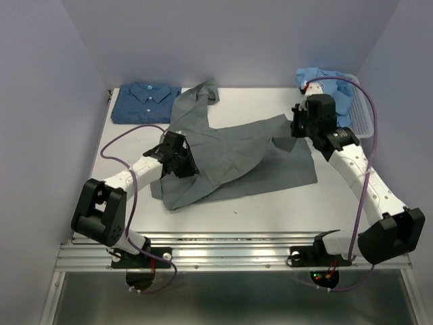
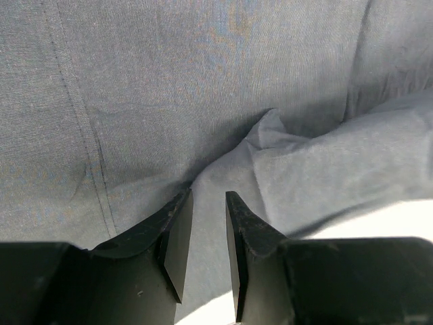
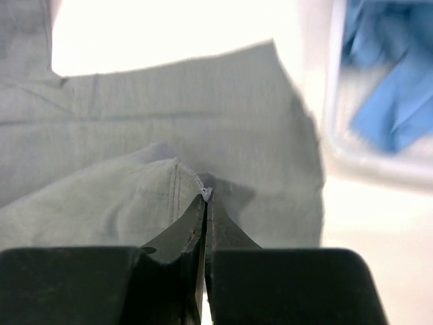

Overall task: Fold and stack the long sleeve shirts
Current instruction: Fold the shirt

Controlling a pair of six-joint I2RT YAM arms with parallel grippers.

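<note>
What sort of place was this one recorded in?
Probably a lab robot cell, not a home: plain pale walls box in a white table, the left arm and right arm are bolted to a metal rail at its near edge, and a grey shirt lies spread like a test prop.

White links with black joints and bases on the left arm (image 1: pixel 135 177) and right arm (image 1: pixel 365 177), purple cables (image 1: pixel 114 140), black wedge-shaped fingers (image 2: pixel 177 237)
</note>
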